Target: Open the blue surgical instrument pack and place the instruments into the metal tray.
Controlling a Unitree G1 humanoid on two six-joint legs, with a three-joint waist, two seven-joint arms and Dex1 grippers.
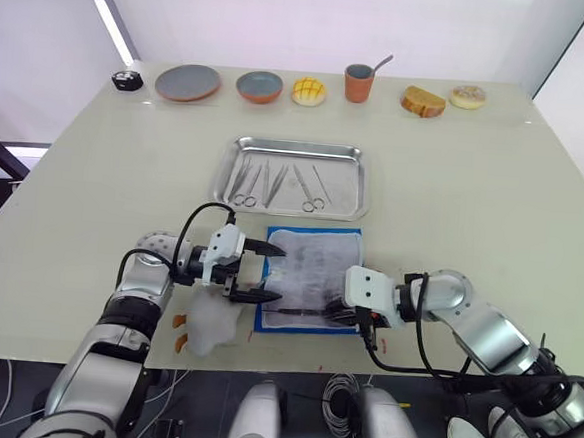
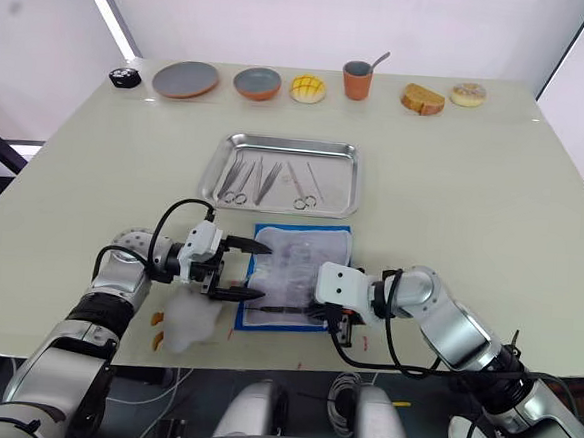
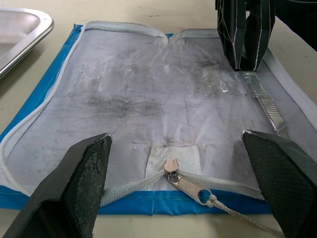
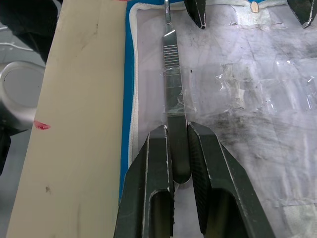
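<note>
Right end effector (image 4: 179,148): fingers clamped on flat end of a silver scalpel handle (image 4: 171,74); handle lies flat on opened blue pack (image 1: 313,276), long axis along pack's near edge, pointing toward left end effector (image 1: 258,272), fingers apart; tray (image 1: 349,198) beyond holds other instruments (image 1: 274,183); all on table (image 1: 474,192).

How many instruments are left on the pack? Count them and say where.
1: an instrument lies along the pack's near edge, its end clamped by the right gripper. The gripper could hide another beneath it.
</note>
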